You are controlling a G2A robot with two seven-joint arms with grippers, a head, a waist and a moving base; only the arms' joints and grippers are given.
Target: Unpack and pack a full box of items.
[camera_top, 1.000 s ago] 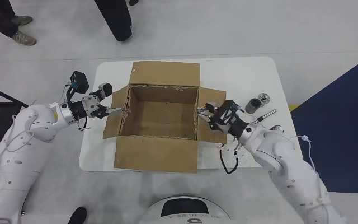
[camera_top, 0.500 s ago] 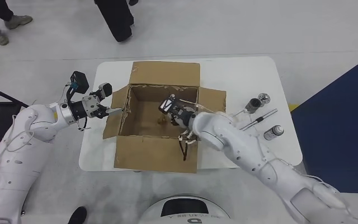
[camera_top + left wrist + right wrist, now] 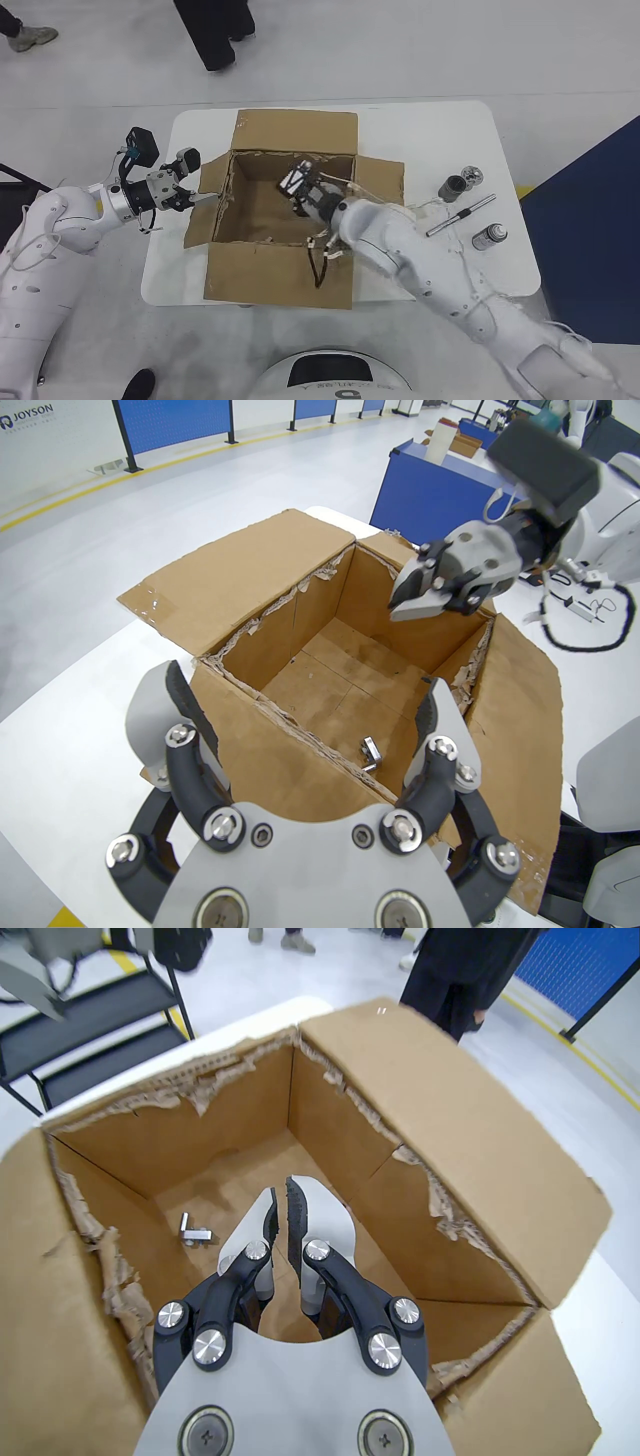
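- Brown cardboard box [image 3: 296, 131], all four flaps folded out and rim edges torn, sits mid-desk on a white rectangular desk [image 3: 450, 130].
- Right hand [image 3: 281, 1198] hangs over the box opening, near centre and a touch toward 12 o'clock. It is clenched: the pads are nearly together w/ only a thin gap and nothing between them.
- Left hand [image 3: 304, 680] is at the box's 9 o'clock side, by the folded-out flap. It is released, fingers spread wide and holding nothing. Can't tell whether it touches the cardboard.
- Small silver L-shaped metal bracket [image 3: 370, 754] lies on the box floor a little left of centre, close to the 6 o'clock wall and well apart from both hands.
- On the desk at 3 o'clock of the box, outside it:
  - a dark grey stubby cylinder [image 3: 452, 187]
  - a silver round cap [image 3: 472, 176] just beside the cylinder
  - a slim silver-and-black rod [image 3: 460, 215] lying at an angle
  - a small grey canister [image 3: 488, 237] on its side, nearer the desk's 4 o'clock edge
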